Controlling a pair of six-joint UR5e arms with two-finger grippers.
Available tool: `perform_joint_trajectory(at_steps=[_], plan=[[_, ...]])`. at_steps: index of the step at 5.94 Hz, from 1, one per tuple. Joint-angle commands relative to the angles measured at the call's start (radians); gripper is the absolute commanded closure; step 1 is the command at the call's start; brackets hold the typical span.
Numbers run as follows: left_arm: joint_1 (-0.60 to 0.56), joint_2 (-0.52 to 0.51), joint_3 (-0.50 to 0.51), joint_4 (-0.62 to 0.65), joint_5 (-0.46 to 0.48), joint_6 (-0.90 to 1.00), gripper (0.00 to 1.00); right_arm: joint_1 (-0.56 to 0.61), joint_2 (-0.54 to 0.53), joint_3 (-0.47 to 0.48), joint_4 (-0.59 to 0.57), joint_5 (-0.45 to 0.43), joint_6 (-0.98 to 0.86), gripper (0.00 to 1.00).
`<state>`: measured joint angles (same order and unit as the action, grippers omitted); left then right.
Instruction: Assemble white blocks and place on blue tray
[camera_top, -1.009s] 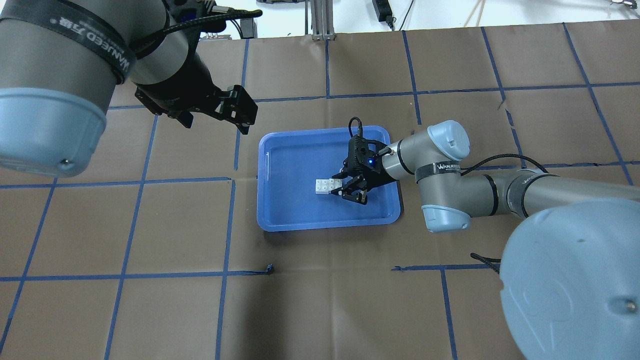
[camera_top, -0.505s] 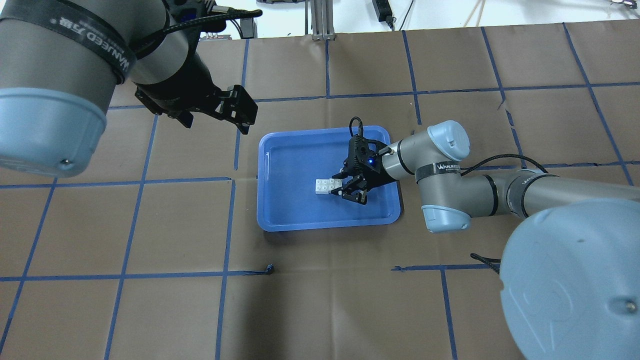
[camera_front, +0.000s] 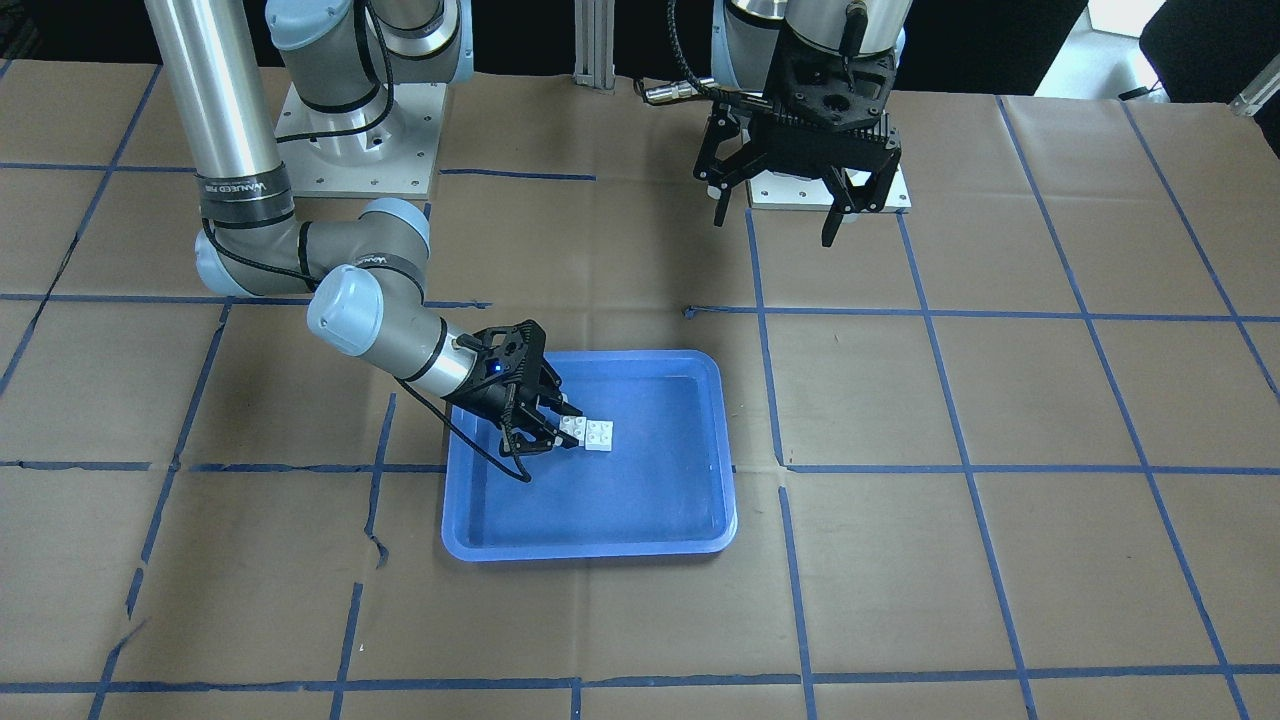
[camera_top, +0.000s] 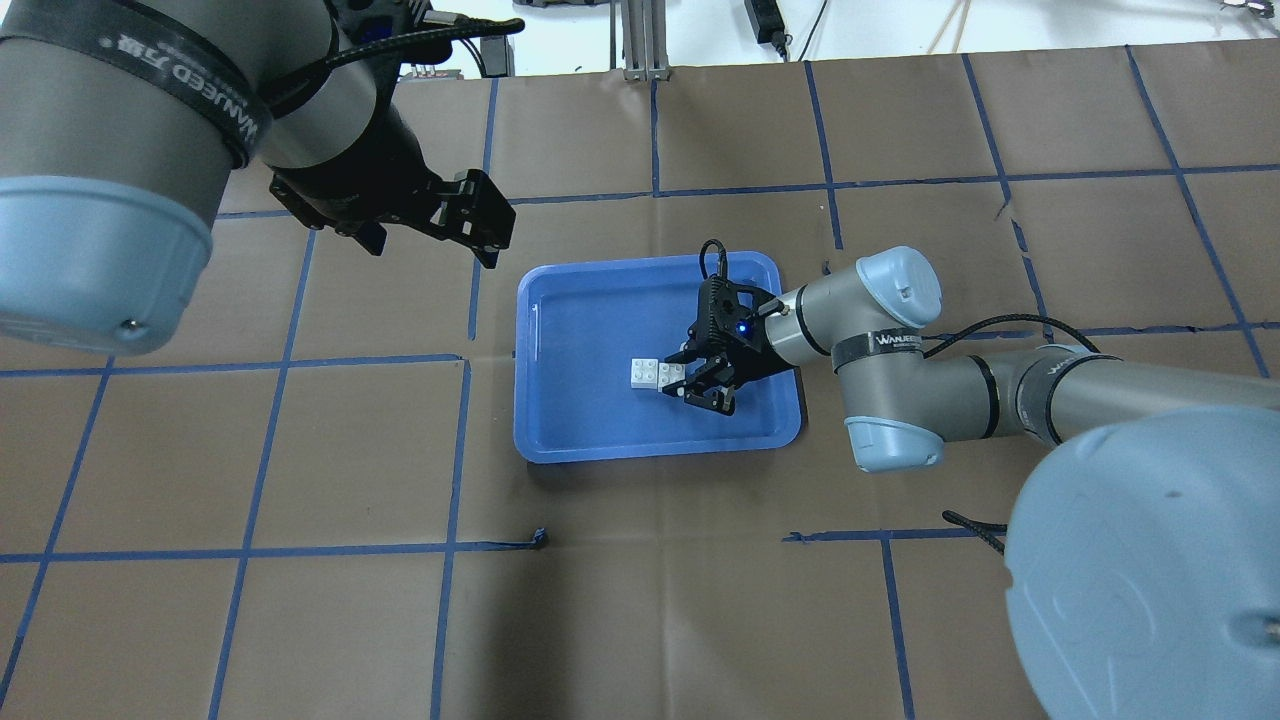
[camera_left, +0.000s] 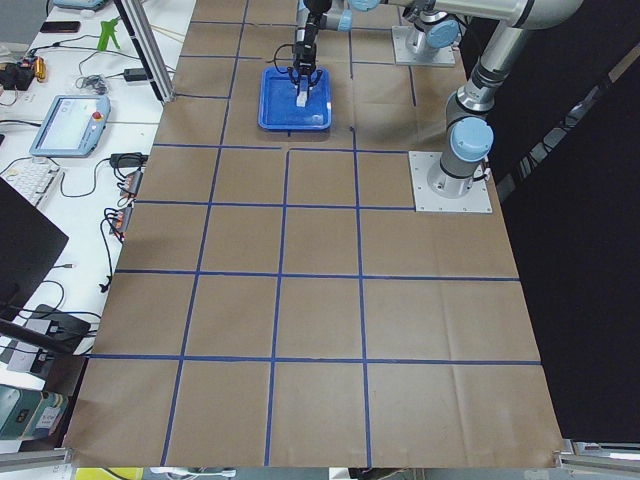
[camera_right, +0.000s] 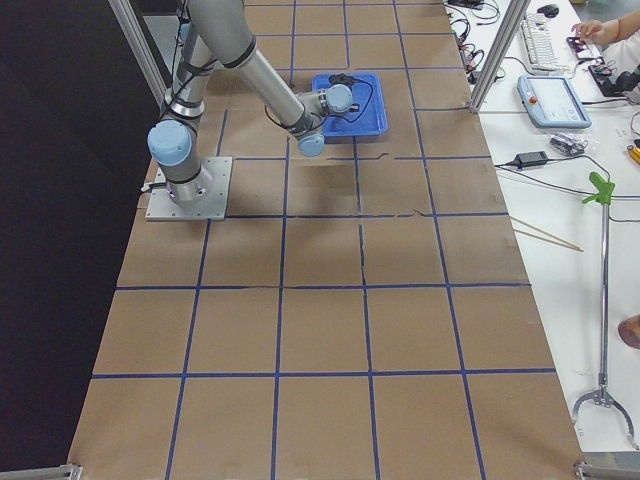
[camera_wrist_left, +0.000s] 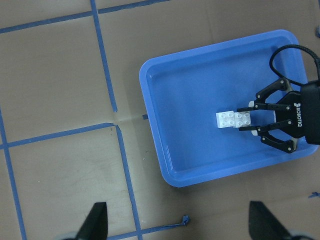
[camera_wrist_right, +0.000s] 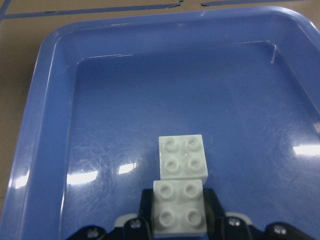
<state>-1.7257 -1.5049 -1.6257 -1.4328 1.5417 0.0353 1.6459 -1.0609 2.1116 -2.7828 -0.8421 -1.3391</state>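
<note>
— Where are the blocks (camera_wrist_left: 234, 119)?
— Both in the tray (camera_wrist_right: 45, 125), studs up, touching edge to edge, not stacked. My right gripper (camera_wrist_left: 242, 119) is drawn in narrow on the near block (camera_wrist_right: 178, 207), pads against its sides, so I can steer it against the far block (camera_wrist_right: 182, 156).
— Joined?
— I can't tell. I'd judge not yet.
— The left gripper (camera_front: 775, 215)?
— Spread wide, empty, hovering over the table (camera_front: 1000, 400), well apart from the tray, out of the way.
</note>
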Motion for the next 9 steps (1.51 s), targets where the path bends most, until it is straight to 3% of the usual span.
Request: perform_joint_trajectory(at_steps=[1,4,8,9], plan=[[0.0,0.0,0.0,0.0,0.0,0.0,0.01,0.0,0.001,-0.004,-0.009,0.0,0.0,0.66],[0.002,0.0,0.0,0.0,0.0,0.0,0.01,0.0,0.005,-0.005,-0.021,0.001,0.001,0.66],[0.002,0.0,0.001,0.0,-0.002,0.0,0.01,0.0,0.009,-0.005,-0.021,0.003,0.003,0.3],[0.002,0.0,0.001,0.0,-0.002,0.0,0.01,0.0,0.002,-0.008,-0.021,0.003,0.004,0.03]])
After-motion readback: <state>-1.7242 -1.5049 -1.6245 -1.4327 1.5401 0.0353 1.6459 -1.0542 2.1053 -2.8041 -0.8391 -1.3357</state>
